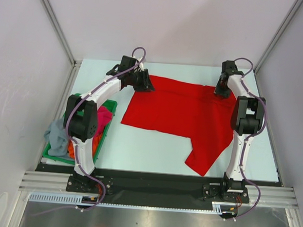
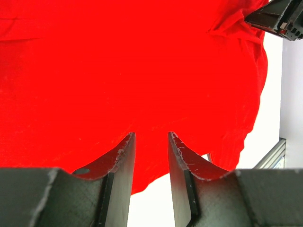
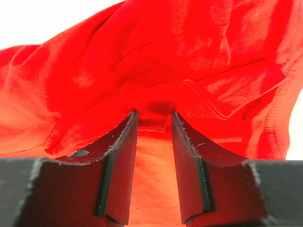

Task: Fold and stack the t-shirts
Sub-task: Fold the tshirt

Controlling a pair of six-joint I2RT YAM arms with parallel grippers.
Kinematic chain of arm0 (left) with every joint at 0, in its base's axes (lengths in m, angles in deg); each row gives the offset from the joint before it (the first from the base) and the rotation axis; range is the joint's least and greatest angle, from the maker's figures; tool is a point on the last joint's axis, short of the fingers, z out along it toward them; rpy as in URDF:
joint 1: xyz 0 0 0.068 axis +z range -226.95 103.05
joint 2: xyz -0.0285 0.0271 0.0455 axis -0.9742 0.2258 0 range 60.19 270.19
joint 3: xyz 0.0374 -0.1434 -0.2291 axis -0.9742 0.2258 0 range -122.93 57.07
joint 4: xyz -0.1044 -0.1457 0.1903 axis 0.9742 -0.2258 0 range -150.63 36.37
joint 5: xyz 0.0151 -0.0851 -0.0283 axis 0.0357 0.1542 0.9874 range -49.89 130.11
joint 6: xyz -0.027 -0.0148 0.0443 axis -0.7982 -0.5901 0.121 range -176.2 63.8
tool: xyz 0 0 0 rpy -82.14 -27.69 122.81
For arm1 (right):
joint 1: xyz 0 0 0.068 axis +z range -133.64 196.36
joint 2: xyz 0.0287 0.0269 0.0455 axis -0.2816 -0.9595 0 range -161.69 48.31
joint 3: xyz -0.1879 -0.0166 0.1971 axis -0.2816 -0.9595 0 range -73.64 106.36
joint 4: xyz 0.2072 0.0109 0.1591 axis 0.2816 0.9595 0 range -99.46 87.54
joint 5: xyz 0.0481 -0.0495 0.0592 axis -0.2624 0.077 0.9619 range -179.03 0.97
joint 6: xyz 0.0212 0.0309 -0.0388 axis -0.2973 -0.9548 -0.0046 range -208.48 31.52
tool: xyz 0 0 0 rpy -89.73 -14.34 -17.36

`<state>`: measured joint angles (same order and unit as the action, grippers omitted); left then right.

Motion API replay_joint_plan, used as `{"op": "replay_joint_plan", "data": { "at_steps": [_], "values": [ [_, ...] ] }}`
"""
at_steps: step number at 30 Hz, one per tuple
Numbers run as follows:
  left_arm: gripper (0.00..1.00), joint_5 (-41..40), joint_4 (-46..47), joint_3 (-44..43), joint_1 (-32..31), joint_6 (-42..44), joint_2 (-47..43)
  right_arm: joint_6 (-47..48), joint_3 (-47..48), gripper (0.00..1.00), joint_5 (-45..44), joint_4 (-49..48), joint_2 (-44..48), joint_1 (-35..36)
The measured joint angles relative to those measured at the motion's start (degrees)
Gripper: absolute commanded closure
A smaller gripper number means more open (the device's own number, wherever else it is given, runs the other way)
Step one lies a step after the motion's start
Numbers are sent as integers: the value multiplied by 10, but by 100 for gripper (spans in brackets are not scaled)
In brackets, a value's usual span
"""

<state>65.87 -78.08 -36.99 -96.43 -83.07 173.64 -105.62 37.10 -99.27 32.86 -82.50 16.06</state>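
The left gripper (image 2: 149, 137) holds its black jaws apart over the far edge of the bright red cloth t-shirt (image 1: 177, 107), which lies spread on the pale table (image 1: 138, 154). The right gripper (image 3: 152, 116) straddles a bunched fold; I cannot tell whether it clamps. The shirt looks light and limp, best pinched at the corners.
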Motion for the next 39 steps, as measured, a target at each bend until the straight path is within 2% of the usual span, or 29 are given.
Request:
{"op": "replay_joint_plan", "data": {
  "at_steps": [8,12,21,27,39],
  "values": [
    [62,0,0,0,0,0,0,-24,-17,59,22,-8,0,-14],
    [62,0,-1,0,0,0,0,-32,-26,62,31,-10,0,-17],
    [62,0,-1,0,0,0,0,-58,-38,89,63,-26,1,-17],
    [61,1,-1,0,0,0,0,-73,-38,100,76,-24,6,-21],
    [61,1,-2,-1,0,0,0,-124,-35,100,158,50,65,-50]
  ]
}}
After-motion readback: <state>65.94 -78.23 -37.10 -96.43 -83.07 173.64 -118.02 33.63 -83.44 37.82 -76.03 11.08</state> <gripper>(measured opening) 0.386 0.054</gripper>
